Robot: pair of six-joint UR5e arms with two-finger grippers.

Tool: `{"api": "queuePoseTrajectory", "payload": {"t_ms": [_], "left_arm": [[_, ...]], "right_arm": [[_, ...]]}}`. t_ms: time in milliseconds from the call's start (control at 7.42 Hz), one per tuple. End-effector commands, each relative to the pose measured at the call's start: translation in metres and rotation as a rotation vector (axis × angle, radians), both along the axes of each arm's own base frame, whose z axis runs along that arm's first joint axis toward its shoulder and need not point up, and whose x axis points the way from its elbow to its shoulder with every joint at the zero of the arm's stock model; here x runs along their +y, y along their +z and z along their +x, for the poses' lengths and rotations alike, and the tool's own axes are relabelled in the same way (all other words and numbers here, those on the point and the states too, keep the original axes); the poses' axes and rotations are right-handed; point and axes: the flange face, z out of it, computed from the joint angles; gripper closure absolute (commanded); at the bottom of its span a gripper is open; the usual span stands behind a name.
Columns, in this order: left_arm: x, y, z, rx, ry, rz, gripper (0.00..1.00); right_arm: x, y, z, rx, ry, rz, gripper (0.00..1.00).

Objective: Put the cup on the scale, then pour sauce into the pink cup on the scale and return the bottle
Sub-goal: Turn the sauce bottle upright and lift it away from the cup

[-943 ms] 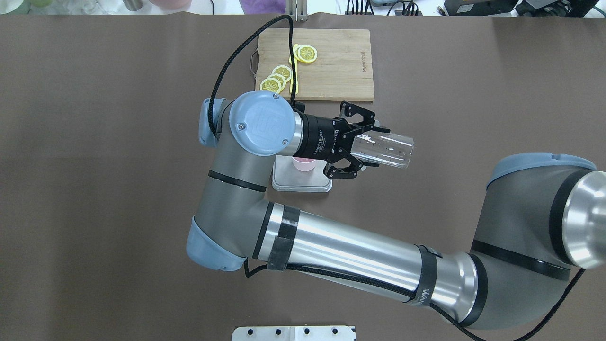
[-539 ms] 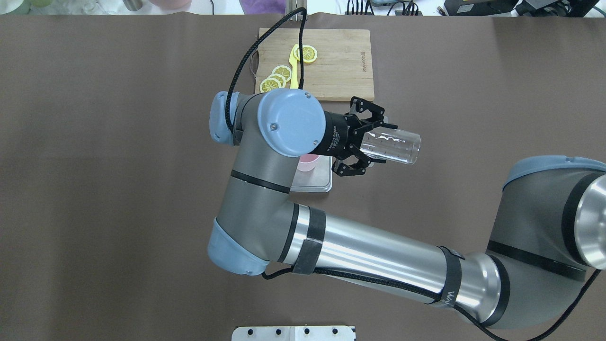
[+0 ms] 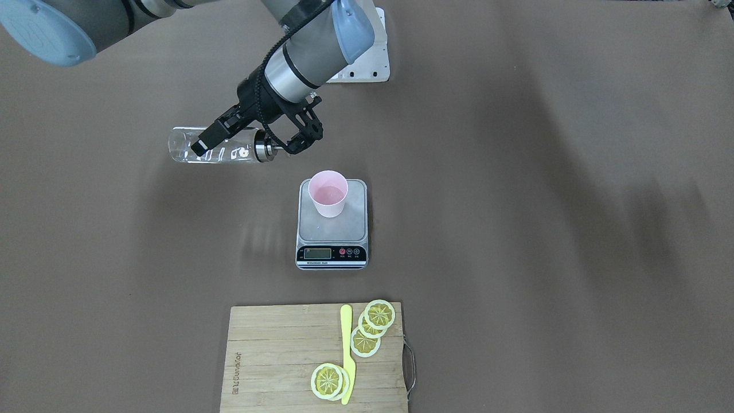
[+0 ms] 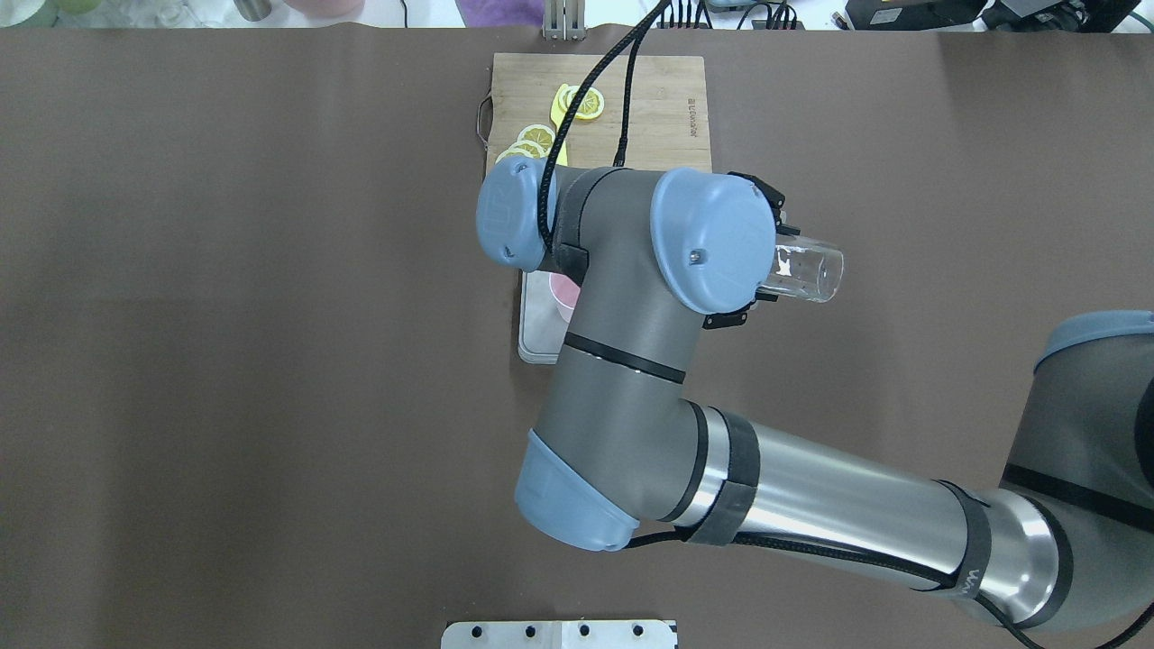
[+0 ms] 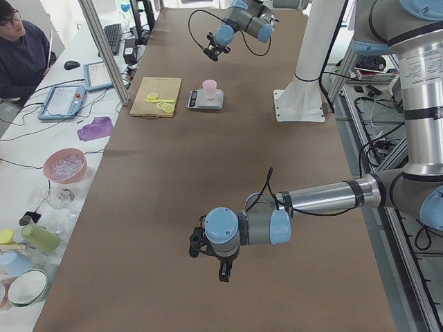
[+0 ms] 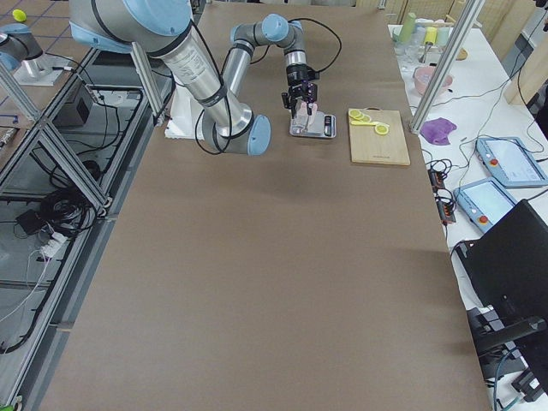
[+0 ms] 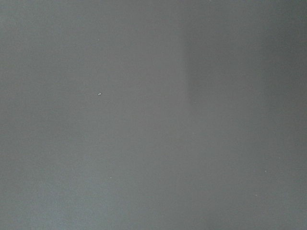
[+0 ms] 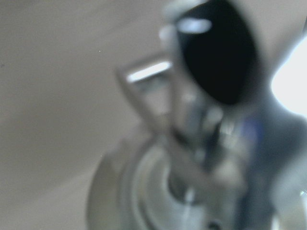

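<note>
Bottle [image 3: 182, 150] sideways in right tool [image 3: 250, 143]

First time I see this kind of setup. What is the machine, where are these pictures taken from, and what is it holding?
Two robot arms work at a brown table, filmed from above, across, both ends, and each wrist. The right gripper is shut on a clear glass bottle, held roughly level in the air beside the scale. A pink cup stands on that scale. Nearby lies a cutting board with lemon slices. The left gripper hangs over the table, far off.
</note>
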Motion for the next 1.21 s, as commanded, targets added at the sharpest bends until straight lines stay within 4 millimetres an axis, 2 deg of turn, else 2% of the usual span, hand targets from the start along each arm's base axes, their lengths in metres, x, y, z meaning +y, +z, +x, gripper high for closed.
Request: {"api": "queuePoseTrajectory", "payload": {"t_ms": [0,135,404,674,943,1078], "left_arm": [[-0.003,-0.007,0.000,-0.002,-0.003,0.012,0.02],[-0.005,-0.009,0.000,-0.002,-0.004,0.016,0.02],[-0.010,-0.013,0.000,-0.002,-0.001,0.030,0.02],[-0.010,-0.018,0.000,-0.002,0.000,0.040,0.02],[-0.014,-0.024,0.000,-0.003,-0.005,0.048,0.02],[-0.016,-0.029,0.000,-0.003,-0.005,0.058,0.02]], "right_arm": [[0.003,0.026,0.028,-0.105,-0.038,0.054,1.00],[-0.002,0.029,0.041,-0.133,-0.028,0.064,1.00],[-0.012,0.044,0.081,-0.253,-0.089,0.087,1.00],[-0.029,0.049,0.101,-0.330,-0.106,0.093,1.00],[-0.047,0.072,0.127,-0.483,-0.114,0.066,1.00],[-0.053,0.091,0.139,-0.555,-0.114,0.067,1.00]]}}
